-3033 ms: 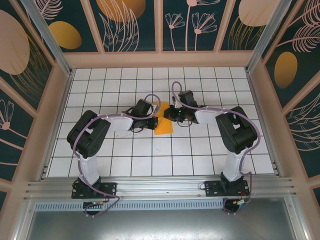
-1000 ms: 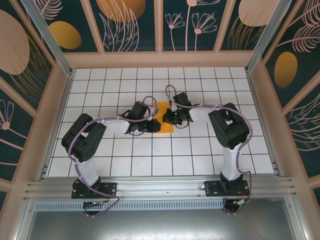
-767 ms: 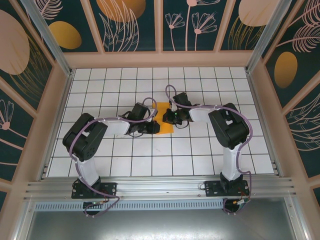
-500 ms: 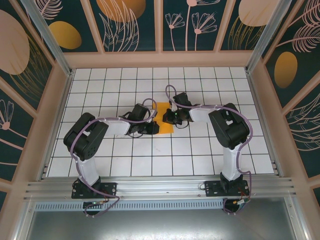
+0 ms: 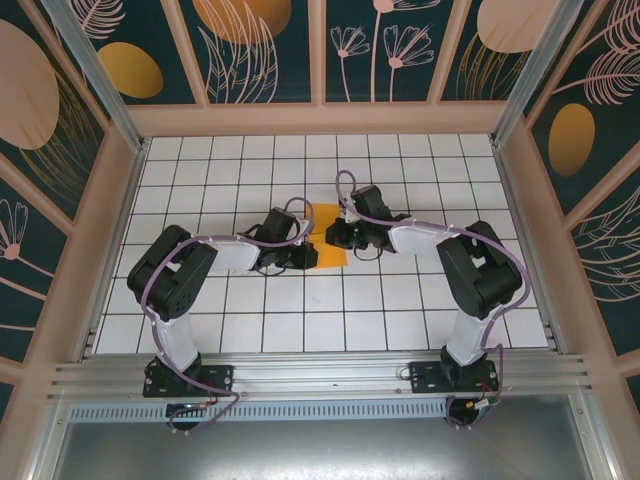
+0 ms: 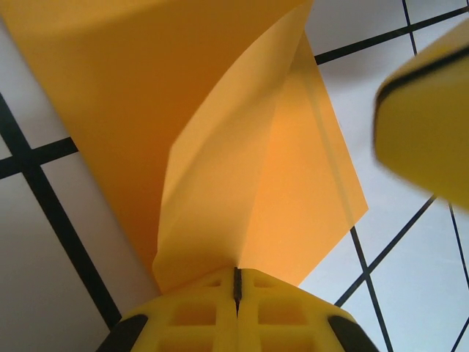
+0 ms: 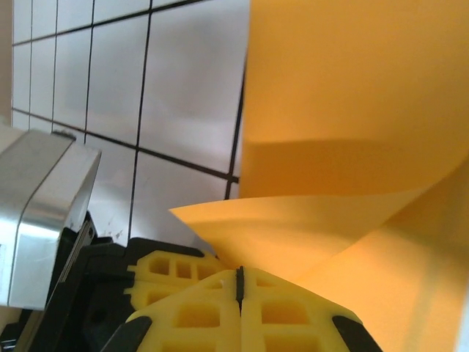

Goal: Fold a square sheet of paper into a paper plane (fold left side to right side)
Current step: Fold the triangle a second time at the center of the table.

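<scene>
The square sheet of paper (image 5: 331,257) is orange-yellow and lies partly folded on the white grid table, between the two grippers. My left gripper (image 5: 306,256) holds its near left part. In the left wrist view the jaws (image 6: 236,275) are shut on a lifted flap of the sheet (image 6: 242,147), which curls up over the lower layer. My right gripper (image 5: 333,236) comes in from the right. In the right wrist view its jaws (image 7: 239,275) are shut on a raised corner of the sheet (image 7: 352,110). No finished paper plane is in view.
A blurred yellow finger (image 6: 425,110) of the other gripper shows at the right of the left wrist view. In the right wrist view, other yellow fingers (image 7: 165,268) and a grey housing (image 7: 40,213) sit close on the left. Patterned walls (image 5: 320,50) ring the table.
The right arm's elbow has swung out to the right while its gripper stays at the paper. About as much of the sheet shows between the grippers as before. The left arm has barely moved.
</scene>
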